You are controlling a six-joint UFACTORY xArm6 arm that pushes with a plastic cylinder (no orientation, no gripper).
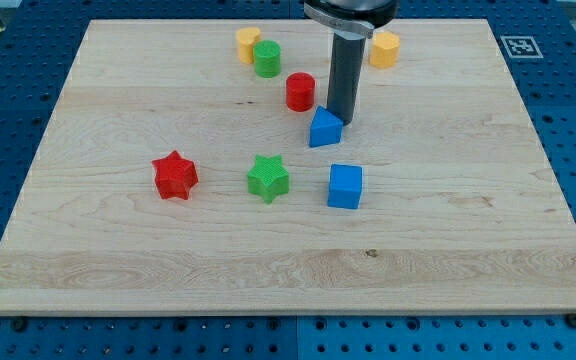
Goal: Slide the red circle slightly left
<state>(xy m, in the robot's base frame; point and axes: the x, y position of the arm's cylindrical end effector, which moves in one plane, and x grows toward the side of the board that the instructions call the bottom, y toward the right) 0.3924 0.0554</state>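
The red circle [300,91] is a short red cylinder standing on the wooden board [118,250], a little above the view's centre. My tip [342,121] is the lower end of the dark rod, just to the right of and slightly below the red circle, with a small gap between them. The tip stands right behind the upper right edge of a blue triangular block [323,129]; I cannot tell if they touch.
A green cylinder [267,59] and a yellow block [247,43] stand up-left of the red circle. Another yellow block [385,48] is at the top right. A red star [175,176], a green star [268,178] and a blue cube [345,186] lie lower down.
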